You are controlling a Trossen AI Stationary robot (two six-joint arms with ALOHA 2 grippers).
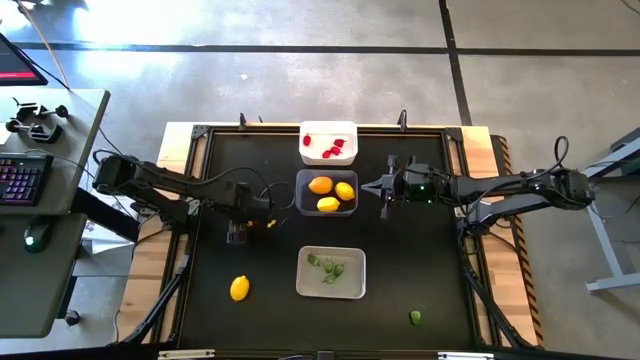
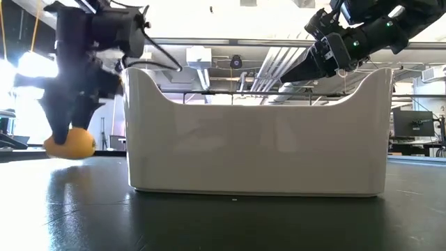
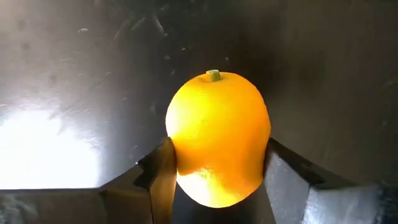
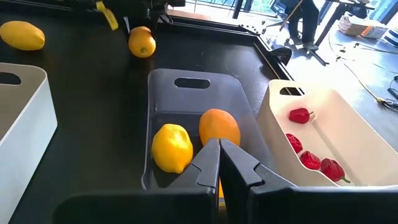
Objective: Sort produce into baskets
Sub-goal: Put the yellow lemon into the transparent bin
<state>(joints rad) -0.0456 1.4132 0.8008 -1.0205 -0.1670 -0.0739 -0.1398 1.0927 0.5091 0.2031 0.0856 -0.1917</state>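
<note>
My left gripper (image 1: 238,232) points down at the table's left half, shut on an orange. That orange also shows in the low view (image 2: 70,145). My right gripper (image 4: 219,148) is shut on nothing and hovers by the right side of the clear dark basket (image 1: 300,205), which holds three fruits, lemon and orange. Behind it, the white basket (image 1: 328,128) holds red peppers (image 1: 332,150). In front of it, the pale grey basket (image 1: 331,290) holds green leafy pieces (image 1: 328,267). Another lemon (image 1: 239,288) and a green piece (image 1: 415,317) lie on the table. My left gripper pinches the orange's two long sides (image 3: 177,155) between its two fingers, on the half away from the stem end (image 3: 213,75). The fingers (image 3: 283,177) come from above, pointing down, and lie across the orange. In the low view the orange's underside (image 2: 70,155) is at the table top.
In the low view the pale grey basket (image 2: 254,139) fills the middle and hides what lies behind it. The black table top (image 1: 420,260) has raised wooden edges. A desk with a keyboard (image 1: 22,178) stands left of the table.
</note>
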